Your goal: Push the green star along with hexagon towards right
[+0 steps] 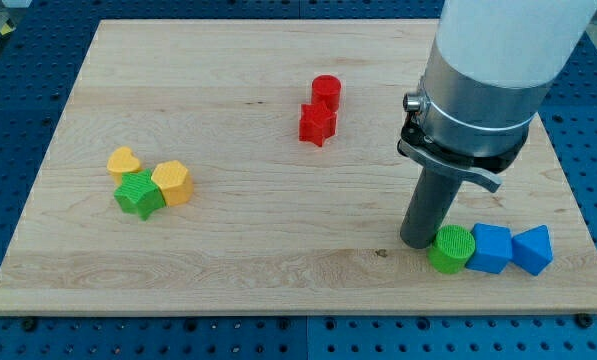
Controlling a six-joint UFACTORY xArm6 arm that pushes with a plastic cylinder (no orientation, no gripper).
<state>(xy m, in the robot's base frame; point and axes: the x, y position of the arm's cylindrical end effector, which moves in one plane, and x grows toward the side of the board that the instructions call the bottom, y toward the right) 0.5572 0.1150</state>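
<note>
The green star [138,194] lies on the wooden board [278,250] at the view's left. The yellow hexagon [172,183] touches its right side, and a yellow heart [124,162] touches its upper left. My tip [418,242] rests on the board at the view's lower right, far to the right of the green star. It stands right against the left side of a green cylinder [451,249].
A blue cube [491,248] and a blue triangle [533,250] sit in a row to the right of the green cylinder. A red cylinder [325,92] and a red star [317,124] touch each other near the top centre.
</note>
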